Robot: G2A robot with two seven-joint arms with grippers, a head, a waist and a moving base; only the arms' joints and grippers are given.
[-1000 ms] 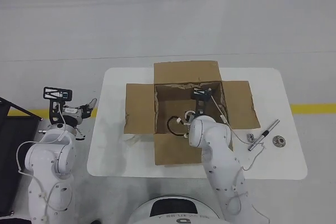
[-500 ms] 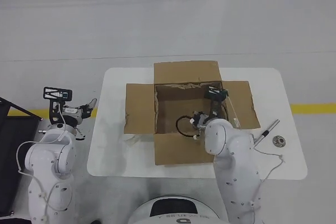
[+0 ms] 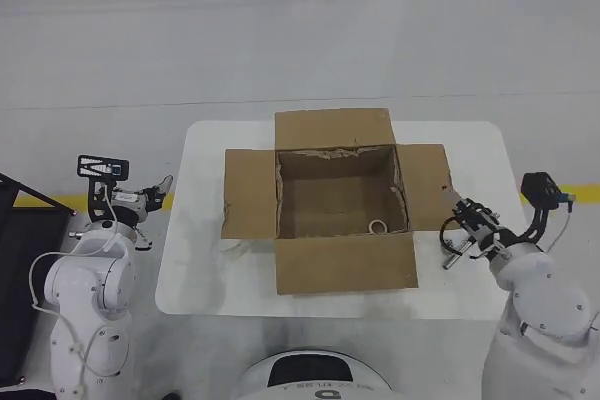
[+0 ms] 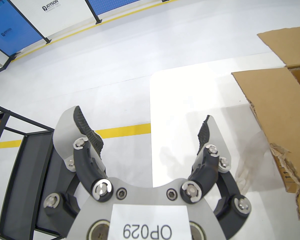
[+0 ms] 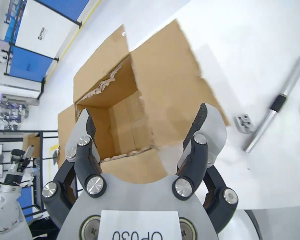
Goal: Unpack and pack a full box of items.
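On the desk [image 3: 220, 285] the open cardboard box [image 3: 335, 195] holds one small pale ring [image 3: 377, 226] by its near wall. The likelier trouble is outside the box: a careless descent could roll the metal rod [image 5: 277, 103] into the small drilled block [image 5: 243, 123]. The right end effector [image 5: 145, 109] hovers released and empty beside the box's right flap. The left end effector [image 4: 141, 113], likewise released, hangs beyond the desk's left edge.

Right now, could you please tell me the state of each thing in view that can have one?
box: open, all four flaps folded outward.
small ring: lying on the box floor.
metal rod: lying flat on the table, outside the box.
left gripper: open, empty.
right gripper: open, empty.
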